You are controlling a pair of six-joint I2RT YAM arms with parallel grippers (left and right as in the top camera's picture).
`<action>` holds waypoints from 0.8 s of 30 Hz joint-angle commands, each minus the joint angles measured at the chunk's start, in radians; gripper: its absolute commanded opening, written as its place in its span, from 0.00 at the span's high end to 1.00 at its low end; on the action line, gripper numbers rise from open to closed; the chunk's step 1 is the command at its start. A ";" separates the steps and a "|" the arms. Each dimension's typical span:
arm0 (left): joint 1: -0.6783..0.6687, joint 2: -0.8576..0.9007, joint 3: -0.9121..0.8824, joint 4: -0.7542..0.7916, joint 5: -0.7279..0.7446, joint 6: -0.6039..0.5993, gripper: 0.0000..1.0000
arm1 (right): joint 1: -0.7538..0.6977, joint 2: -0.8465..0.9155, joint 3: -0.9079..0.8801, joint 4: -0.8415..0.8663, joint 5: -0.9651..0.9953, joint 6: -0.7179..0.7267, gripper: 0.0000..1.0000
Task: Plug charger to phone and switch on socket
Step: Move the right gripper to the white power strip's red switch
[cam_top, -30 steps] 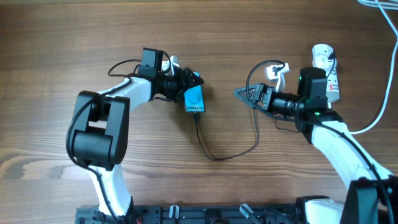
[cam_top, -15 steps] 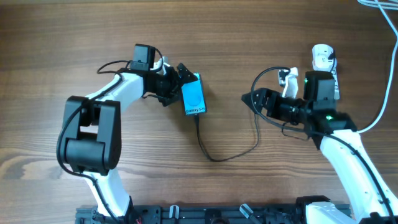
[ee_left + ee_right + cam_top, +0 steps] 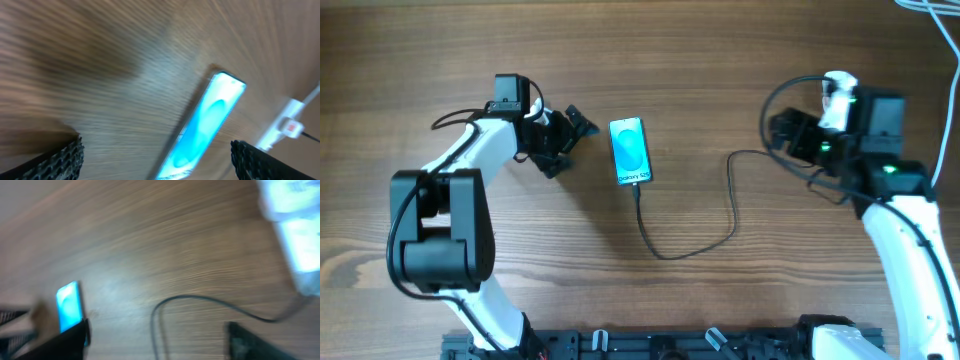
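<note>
phone (image 3: pixel 630 150) lies flat, screen up, abt mid-table, a bit toward the far edge. charger (image 3: pixel 733 205) loops from the phone's near end toward the near edge, then back up to the right. its plug tip looks to be at the phone's port, so i judge the step in hand is the switch on the socket (image 3: pixel 837 88), which sits by the far right corner. my right gripper (image 3: pixel 783 135) hangs just beside it, fingers apart, nothing held. my left gripper (image 3: pixel 570 144) is apart too and empty, left of the phone w/ bare table (image 3: pixel 720 50) between.

to do it well: bring the right fingers together so one firm tip meets the rocker. come straight down and press w/o shoving the socket. keep off the black cable so the plug isn't tugged from the phone.

hard to tell: my right arm covers most of the socket from above. the red switch (image 3: pixel 290 127) is only a tiny blur in the left wrist view. both wrist views are smeared. can't confirm the plug is fully seated, nor whether the switch is on or off.
</note>
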 commanded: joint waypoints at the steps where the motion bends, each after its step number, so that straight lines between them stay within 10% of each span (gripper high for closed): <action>1: 0.005 -0.094 -0.028 -0.011 -0.104 0.083 0.00 | -0.137 0.066 0.018 0.020 -0.024 -0.014 0.87; 24: -0.114 -0.341 -0.029 -0.050 -0.096 0.165 0.00 | -0.364 0.543 0.215 0.196 -0.023 0.090 0.96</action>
